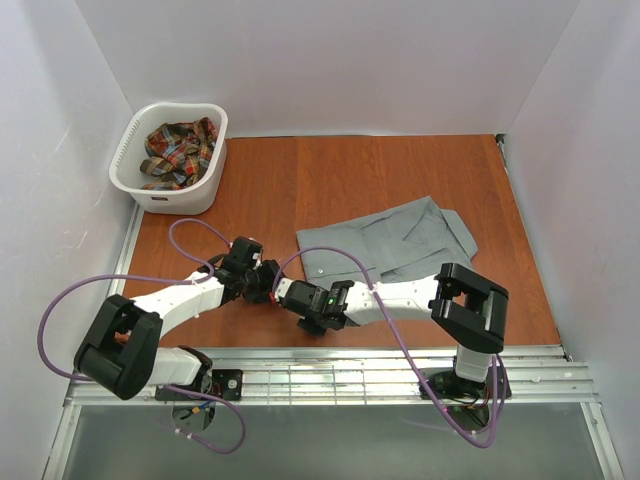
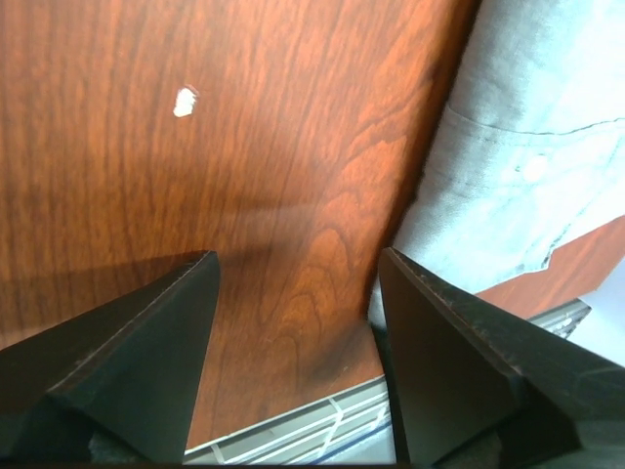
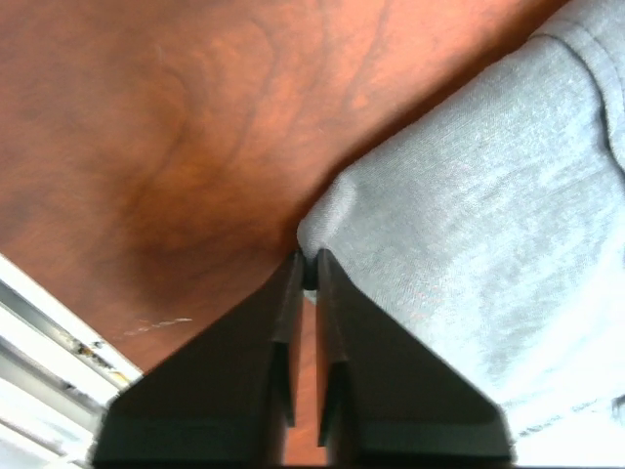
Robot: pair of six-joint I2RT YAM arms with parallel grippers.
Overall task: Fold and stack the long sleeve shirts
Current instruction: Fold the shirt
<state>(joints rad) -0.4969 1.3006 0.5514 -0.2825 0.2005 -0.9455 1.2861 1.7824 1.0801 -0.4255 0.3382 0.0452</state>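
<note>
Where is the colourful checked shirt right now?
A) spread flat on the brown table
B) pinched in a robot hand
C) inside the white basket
C: the red, green and yellow plaid cloth shirt lies crumpled inside the white plastic laundry basket.

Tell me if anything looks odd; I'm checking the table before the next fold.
A small pale speck marks the wood table, seen from the left wrist camera; chip or crumb, I cannot tell. The grey shirt lies slantwise; nothing else stands out.
</note>
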